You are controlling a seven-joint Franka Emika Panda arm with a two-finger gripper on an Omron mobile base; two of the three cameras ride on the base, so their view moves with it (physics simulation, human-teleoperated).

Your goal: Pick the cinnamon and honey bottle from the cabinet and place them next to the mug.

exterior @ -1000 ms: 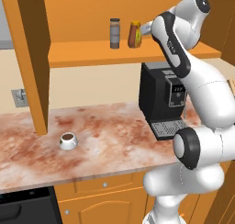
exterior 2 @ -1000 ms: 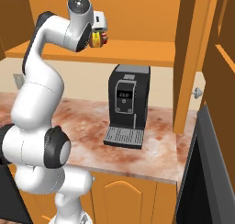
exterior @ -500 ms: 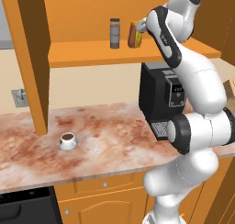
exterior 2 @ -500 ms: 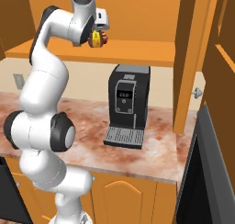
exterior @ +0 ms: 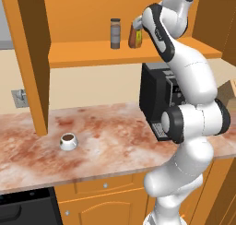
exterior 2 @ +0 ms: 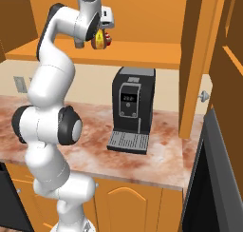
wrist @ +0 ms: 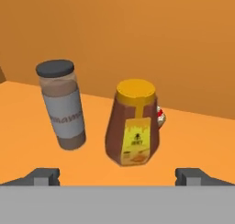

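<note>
The gripper [wrist: 117, 175] is raised to the shelf of the cabinet [exterior: 92, 53], and its jaws stand wide open with nothing between them. The honey bottle [wrist: 133, 123] stands upright on the shelf just in front of the jaws. The cinnamon [wrist: 62, 110] stands near it, apart. Behind the honey bottle is a small red thing [wrist: 160, 117], perhaps a cupcake. The mug [exterior: 68, 141] sits below on the tabletop [exterior: 106, 141], far from the coffee machine [exterior 2: 131, 110].
</note>
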